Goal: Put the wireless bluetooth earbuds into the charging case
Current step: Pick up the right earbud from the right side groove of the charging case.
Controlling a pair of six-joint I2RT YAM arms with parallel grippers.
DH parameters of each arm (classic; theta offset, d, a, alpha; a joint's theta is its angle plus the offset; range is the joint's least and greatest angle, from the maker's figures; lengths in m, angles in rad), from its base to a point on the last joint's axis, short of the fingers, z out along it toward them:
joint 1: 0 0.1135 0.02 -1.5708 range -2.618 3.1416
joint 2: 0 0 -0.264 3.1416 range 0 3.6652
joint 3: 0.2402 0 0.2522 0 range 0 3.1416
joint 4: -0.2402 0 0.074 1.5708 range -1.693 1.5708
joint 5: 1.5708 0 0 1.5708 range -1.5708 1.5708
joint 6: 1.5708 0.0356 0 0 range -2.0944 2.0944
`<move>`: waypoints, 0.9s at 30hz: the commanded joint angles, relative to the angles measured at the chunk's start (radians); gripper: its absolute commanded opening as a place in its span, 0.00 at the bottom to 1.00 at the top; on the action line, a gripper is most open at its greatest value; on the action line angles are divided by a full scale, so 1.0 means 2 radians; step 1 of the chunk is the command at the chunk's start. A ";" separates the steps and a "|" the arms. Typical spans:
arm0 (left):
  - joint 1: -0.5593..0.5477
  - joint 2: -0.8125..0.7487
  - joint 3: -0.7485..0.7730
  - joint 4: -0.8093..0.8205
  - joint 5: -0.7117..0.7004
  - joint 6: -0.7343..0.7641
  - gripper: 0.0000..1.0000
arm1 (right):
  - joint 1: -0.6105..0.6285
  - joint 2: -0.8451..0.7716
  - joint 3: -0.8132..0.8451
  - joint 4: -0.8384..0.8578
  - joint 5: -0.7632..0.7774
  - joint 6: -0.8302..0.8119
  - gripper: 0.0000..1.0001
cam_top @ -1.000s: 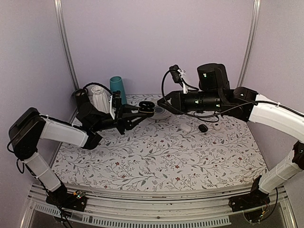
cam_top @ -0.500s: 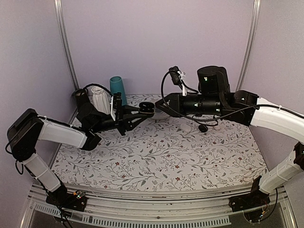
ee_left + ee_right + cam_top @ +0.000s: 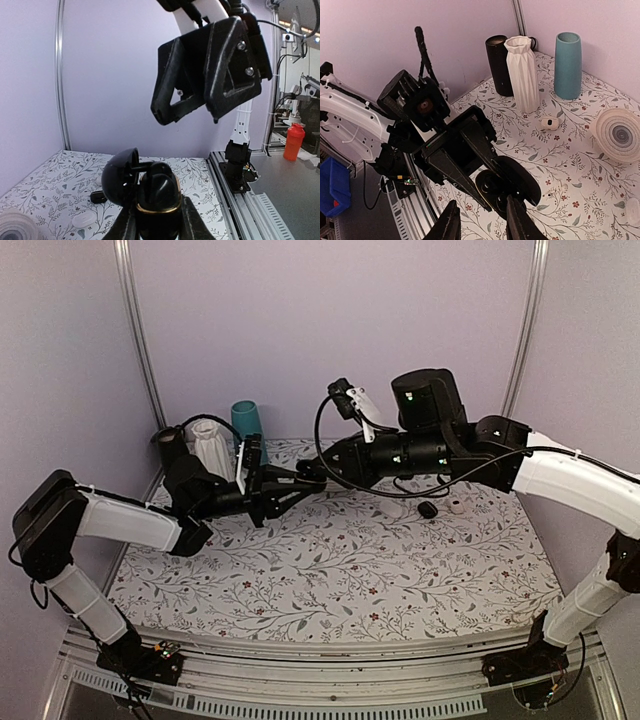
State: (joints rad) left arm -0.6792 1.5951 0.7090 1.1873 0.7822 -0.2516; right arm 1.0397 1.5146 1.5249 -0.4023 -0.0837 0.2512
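Left hand (image 3: 159,207) is clamped on the charging case (image 3: 157,200), one finger on each flank. It holds the case clear of the table (image 3: 350,580) with the mouth facing up. The lid (image 3: 119,175) is hinged back, to the left of the case body in the left wrist view.

Right hand (image 3: 481,215) sits just above the case, a bit to its right in that view, with its tips pointing down at the mouth. The two are apart, not touching. Its fingers stand a narrow gap apart and I see nothing between them.

Key relation: in the right wrist view the open case shows straight through the finger gap. So the right hand's approach axis runs into the case mouth, and it's the only free hand, already next to the case.

Earbuds: can't pick one out for sure. A dark rounded lump stands in the case body in the left wrist view. My guess is a bud in or near its socket, but I can't tell if it's seated. I can't make out any loose ones on the cloth.

Black knob (image 3: 428,509) and white oval (image 3: 458,505) lie on the table well apart from the case, on the right arm's side. Neither is a task item.

Risk: the socket is small, so any tilt of the case under the tips would misplace a bud.
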 commanded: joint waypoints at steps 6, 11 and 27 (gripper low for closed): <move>-0.006 -0.014 0.024 -0.051 0.016 -0.044 0.00 | -0.022 0.022 0.021 -0.029 -0.073 -0.013 0.32; -0.006 -0.016 0.027 -0.063 0.020 -0.054 0.00 | -0.037 0.022 0.017 -0.029 -0.103 -0.005 0.32; -0.006 -0.025 0.031 -0.082 0.029 -0.061 0.00 | -0.051 0.037 0.018 -0.041 -0.108 0.004 0.32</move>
State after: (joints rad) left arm -0.6807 1.5745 0.7509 1.0241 0.8257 -0.3683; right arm 0.9497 1.5776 1.5494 -0.4690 -0.3088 0.2470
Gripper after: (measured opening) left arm 0.227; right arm 0.318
